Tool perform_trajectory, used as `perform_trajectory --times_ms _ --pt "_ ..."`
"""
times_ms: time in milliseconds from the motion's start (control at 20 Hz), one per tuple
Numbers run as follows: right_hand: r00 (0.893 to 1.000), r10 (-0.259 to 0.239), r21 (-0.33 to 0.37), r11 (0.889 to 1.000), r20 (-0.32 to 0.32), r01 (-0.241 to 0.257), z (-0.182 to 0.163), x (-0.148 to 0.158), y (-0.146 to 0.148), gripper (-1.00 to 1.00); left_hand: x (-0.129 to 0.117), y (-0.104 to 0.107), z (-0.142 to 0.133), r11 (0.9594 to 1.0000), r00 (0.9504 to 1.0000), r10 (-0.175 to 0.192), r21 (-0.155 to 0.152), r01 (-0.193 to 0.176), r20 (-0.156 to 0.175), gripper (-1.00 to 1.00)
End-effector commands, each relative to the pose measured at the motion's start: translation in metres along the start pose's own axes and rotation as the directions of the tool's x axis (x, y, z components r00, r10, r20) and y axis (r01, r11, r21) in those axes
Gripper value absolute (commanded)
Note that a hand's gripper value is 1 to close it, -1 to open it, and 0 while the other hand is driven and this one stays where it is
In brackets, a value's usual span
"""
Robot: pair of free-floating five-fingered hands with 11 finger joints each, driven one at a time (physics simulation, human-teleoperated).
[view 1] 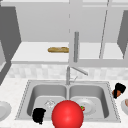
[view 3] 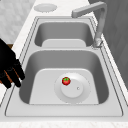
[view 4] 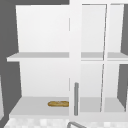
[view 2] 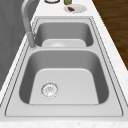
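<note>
The right hand (view 1: 119, 89) floats over the right edge of the sink (view 1: 110, 100), with its fingers curled around a small orange thing (view 1: 117, 93). Just beside it, a plate (view 1: 125, 105) sits on the worktop (view 1: 10, 92). In the right basin, a little tomato (view 3: 66, 80) lies on a white plate (view 3: 75, 88). The left hand (view 1: 39, 115) hangs at the sink's front edge, next to a big red ball (view 1: 67, 114); I cannot tell if it is open. A loaf of bread (view 4: 58, 103) lies on the cabinet's bottom shelf (view 4: 30, 106).
</note>
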Motion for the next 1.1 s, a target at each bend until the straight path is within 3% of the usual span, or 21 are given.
perform_trajectory --times_ms 0,1050 --pt "0.995 0.049 -0.004 0.999 0.085 -0.048 0.008 0.009 0.010 1.00 0.000 0.000 0.000 1.0000 1.0000 0.000 0.000 0.000 0.000 0.00" --pt "0.966 0.059 -0.006 0.998 0.250 -0.060 0.055 0.061 0.069 1.00 0.000 0.000 0.000 1.0000 1.0000 0.000 0.000 0.000 0.000 0.00"
